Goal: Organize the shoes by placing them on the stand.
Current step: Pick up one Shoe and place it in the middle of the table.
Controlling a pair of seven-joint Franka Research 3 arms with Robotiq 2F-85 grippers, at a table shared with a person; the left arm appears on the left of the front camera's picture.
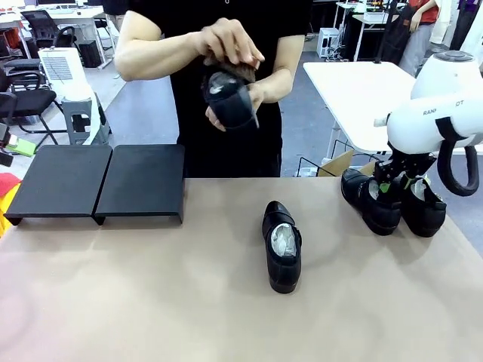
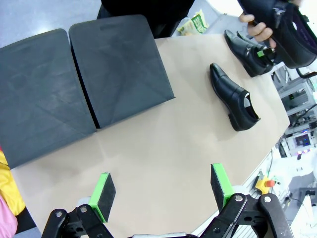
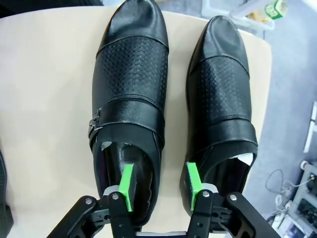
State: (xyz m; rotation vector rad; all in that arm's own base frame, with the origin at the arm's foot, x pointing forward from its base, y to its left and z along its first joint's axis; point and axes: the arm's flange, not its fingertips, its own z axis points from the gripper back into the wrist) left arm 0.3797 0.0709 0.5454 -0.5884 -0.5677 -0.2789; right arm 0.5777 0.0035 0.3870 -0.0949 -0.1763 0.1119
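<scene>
At the bench's point(image 1: 151, 302) far left: the stand point(image 1: 98, 181), two black panels side by side, nothing on it. Mid-bench: one shoe point(image 1: 282, 246), white paper in its mouth, well apart from the stand. Right edge: pair of shoes point(image 1: 377, 211), side by side, under the right robot hand point(image 1: 396, 179). Above the bench: fourth shoe point(image 1: 230, 98), held at chest height in the person's fingers point(image 1: 234, 45).

Right wrist view gave what the front view hid. The right robot hand point(image 3: 159, 181) stood astride the side wall of the buckled shoe point(image 3: 131, 74). One pad point(image 3: 128, 186) was inside its mouth, the other between it and its neighbour point(image 3: 220, 84). Jaws were apart, no grip seen.

Left wrist view supplied the left robot hand point(image 2: 161, 186): jaws wide, empty, over bare bench, stand point(image 2: 119, 64) beyond.
</scene>
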